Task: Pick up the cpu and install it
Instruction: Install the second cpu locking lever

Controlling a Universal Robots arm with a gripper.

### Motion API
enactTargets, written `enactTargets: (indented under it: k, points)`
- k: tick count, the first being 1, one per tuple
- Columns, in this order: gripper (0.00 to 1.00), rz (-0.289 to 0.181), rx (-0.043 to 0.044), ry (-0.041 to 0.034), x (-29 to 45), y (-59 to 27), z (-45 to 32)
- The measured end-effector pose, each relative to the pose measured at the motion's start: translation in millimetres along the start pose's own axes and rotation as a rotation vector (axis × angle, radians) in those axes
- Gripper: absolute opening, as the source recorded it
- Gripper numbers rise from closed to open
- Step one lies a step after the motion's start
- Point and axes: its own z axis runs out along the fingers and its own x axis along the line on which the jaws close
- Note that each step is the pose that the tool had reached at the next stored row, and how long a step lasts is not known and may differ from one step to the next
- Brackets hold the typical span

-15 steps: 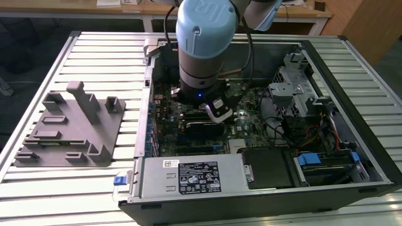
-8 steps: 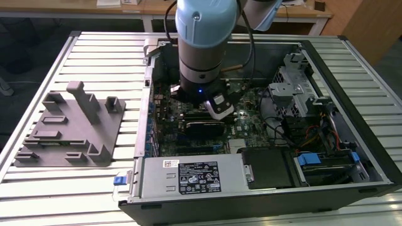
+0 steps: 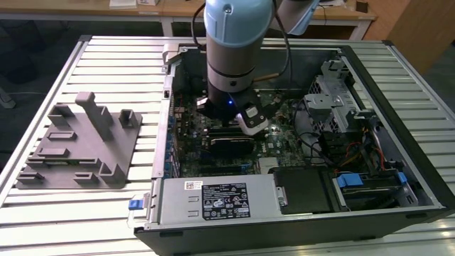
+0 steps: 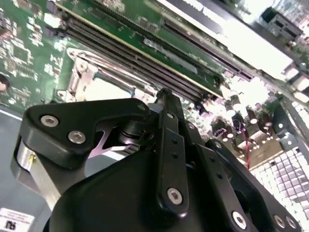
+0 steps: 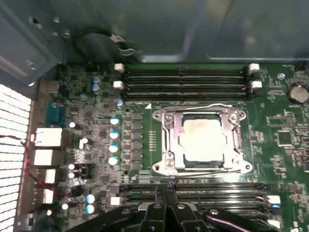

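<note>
cpu [image 5: 202,139]: thin pale metal square, seated flat inside the shiny steel socket frame [image 5: 166,140].
gripper [image 5: 166,193]: black fingers pressed together, empty, just beside the socket's edge.

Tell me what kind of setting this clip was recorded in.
Probably a lab or workshop test bench for PC assembly. An open computer case lies on a slatted metal table, beside a grey plastic tray with upright posts. Wooden desks stand behind. The end effector hovers over the motherboard.
</note>
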Motion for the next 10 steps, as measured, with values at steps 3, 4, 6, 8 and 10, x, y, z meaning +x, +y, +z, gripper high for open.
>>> enactTargets:
  k: [3,4,6,8,10]
  points:
    - [0.11,0.005,0.0051,-0.0013,-6.9,1.2,0.4]
    - [0.11,0.006,0.0063,-0.0015,-9.0,1.7,0.6]
    - [0.11,0.006,0.0075,-0.0016,-12.2,4.3,1.3]
    - [0.11,0.006,0.0077,-0.0014,-15.0,8.5,2.8]
    - [0.11,0.007,0.0083,-0.0012,-18.0,12.9,4.2]
